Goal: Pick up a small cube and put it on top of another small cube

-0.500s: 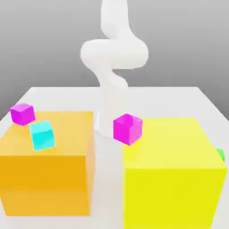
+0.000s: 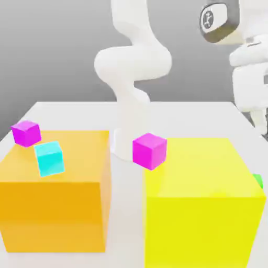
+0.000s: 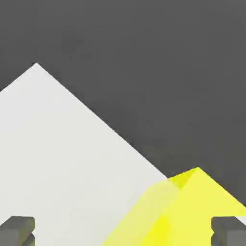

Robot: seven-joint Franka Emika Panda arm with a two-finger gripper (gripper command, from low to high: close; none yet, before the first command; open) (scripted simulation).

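My gripper (image 3: 122, 233) hangs high, over the table's far corner on the exterior view's right, above the yellow block (image 2: 201, 201). Fingers (image 3: 17, 229) set wide apart, nothing between them: table (image 3: 57, 158) and a corner of the yellow block show through the gap.

The green cube (image 2: 257, 181) is mostly hidden. Just a sliver pokes out past the yellow block's edge on the exterior view's right, low down, apparently on the table just beside the block.

Other small cubes: a magenta one (image 2: 150, 151) at the yellow block's far left corner, another magenta (image 2: 26, 133) and a cyan (image 2: 49, 158) on or by the orange block (image 2: 55, 191).

Risks, as I judge them:
- The cube sits tight against the block. Coming down, one finger may strike the block's top or wall instead of clearing it.
- I can barely see the target, so alignment is a guess until I'm lower.
- A skewed squeeze could push the cube along the wall rather than grip it.
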